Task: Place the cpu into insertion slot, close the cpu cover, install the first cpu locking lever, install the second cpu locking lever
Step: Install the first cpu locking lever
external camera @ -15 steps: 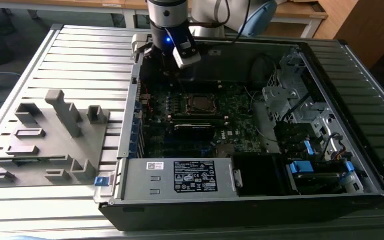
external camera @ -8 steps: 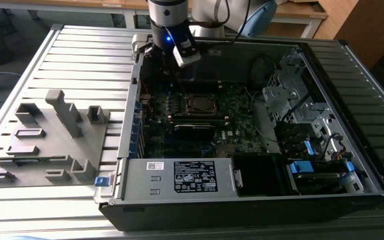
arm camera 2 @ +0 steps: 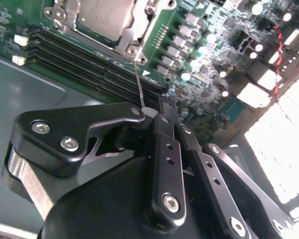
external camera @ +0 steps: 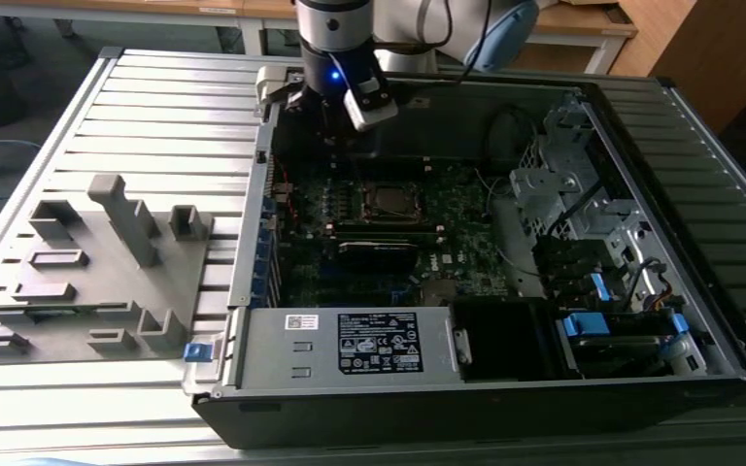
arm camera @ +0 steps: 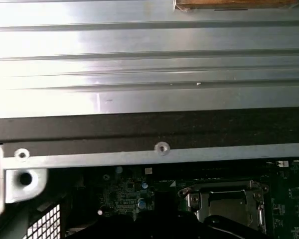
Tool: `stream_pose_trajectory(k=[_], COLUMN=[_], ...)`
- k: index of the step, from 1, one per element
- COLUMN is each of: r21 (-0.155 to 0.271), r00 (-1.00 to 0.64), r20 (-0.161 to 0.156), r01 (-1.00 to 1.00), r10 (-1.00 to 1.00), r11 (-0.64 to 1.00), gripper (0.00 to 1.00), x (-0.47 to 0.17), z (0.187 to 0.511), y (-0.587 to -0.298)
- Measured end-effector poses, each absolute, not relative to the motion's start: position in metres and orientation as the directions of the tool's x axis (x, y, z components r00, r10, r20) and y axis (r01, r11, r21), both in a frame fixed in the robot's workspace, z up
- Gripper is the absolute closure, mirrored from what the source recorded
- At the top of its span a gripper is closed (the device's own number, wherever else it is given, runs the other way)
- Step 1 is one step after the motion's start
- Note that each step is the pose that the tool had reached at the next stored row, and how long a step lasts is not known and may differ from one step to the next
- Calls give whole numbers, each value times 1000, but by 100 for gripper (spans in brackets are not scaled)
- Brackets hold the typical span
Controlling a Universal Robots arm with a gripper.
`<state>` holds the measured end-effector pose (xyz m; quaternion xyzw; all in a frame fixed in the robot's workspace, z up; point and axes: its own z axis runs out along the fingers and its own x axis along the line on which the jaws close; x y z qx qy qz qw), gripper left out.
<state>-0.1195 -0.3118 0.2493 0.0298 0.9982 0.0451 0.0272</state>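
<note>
Your open computer case (external camera: 477, 408) lies on the slatted table, and the gripper (arm camera 2: 165, 102) hangs low over the motherboard (external camera: 457, 209) near the case's back wall. In the second wrist view its fingers are pinched tight together with nothing visibly between them. The cpu (arm camera 2: 102, 15) sits in the insertion slot (external camera: 390, 200) with the cpu cover (arm camera 2: 132, 40) down over it, and a thin locking lever (arm camera 2: 138, 82) stands up just beside the fingertips.

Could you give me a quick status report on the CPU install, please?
Gripper shut, tip beside the thin locking lever. Cpu seated, cpu cover down over it. Memory slots close alongside, not in the way.
</note>
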Motion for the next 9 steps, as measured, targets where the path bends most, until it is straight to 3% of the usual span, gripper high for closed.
stream_pose_trajectory(k=[9], r21=[83], r00=[-997], r20=[-52], r01=[59], r10=[63], r11=[995], gripper=[89], x=[-101], z=[249], y=[-312])
